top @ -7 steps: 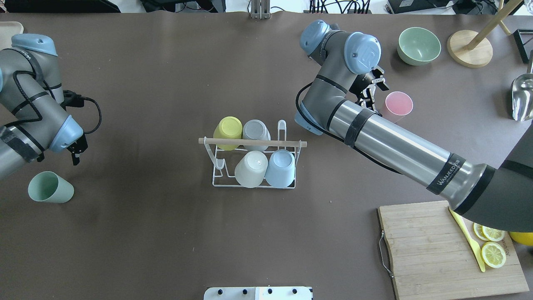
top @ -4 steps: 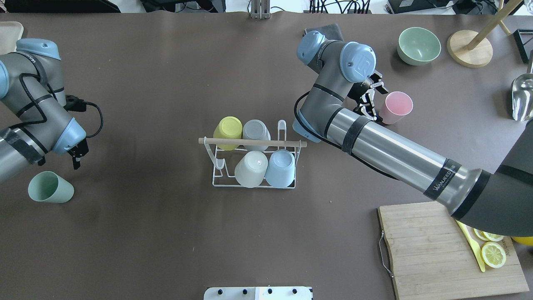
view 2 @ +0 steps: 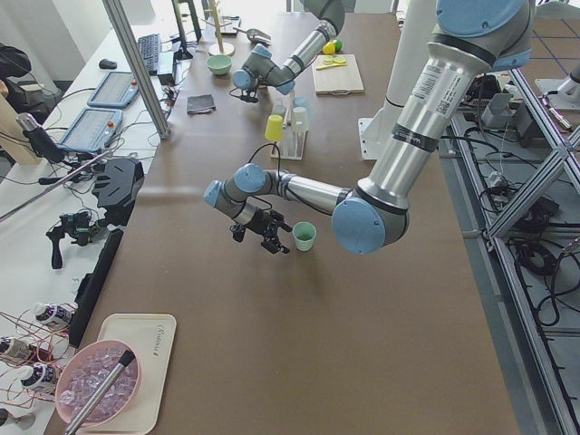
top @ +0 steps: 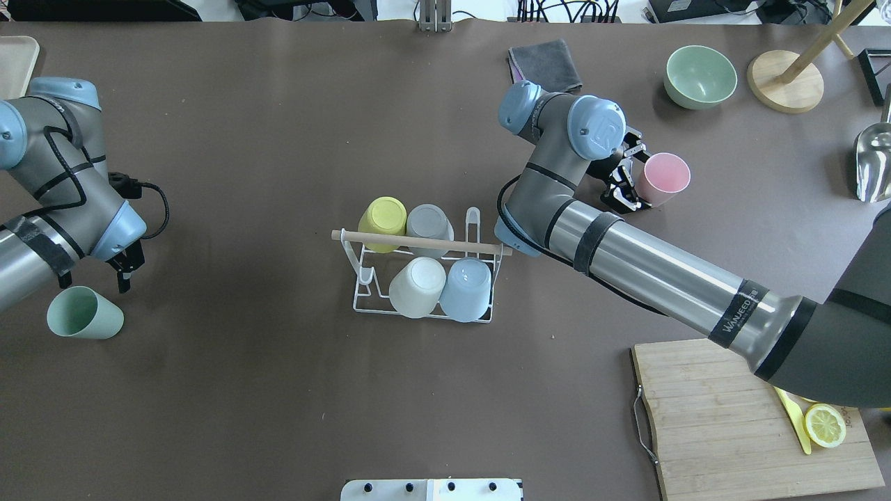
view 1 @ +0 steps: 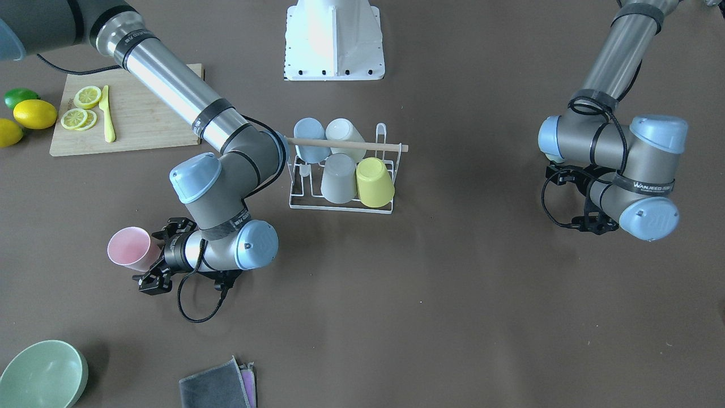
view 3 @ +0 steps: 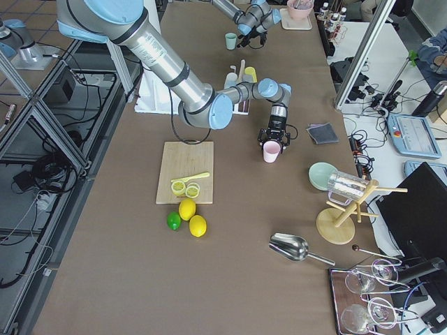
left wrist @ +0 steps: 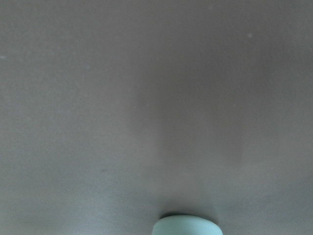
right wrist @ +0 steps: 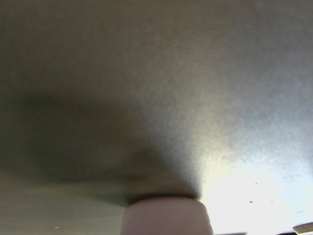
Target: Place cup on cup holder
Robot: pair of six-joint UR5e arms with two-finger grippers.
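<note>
Both wrist views are blurred and show mostly bench [left wrist: 146, 98]. The left one catches only a sliver of the green cup [left wrist: 186, 226], cut off by the lower edge. The right one shows the pink cup [right wrist: 166, 215] cut off the same way. Overhead, the right claw [top: 633, 175] is half hidden under its own wrist, so whether its spread fingers touch that cup cannot be told. The left claw [top: 125, 270] shows little beyond dark tips. Facing the robot, the right elbow hides one end of the rod on the cup holder [view 1: 368, 146]. The green bowl [view 1: 34, 377] and grey cloth [view 1: 218, 388] run off the edge. The knife [top: 795, 426] lies partly under the right arm.
</note>
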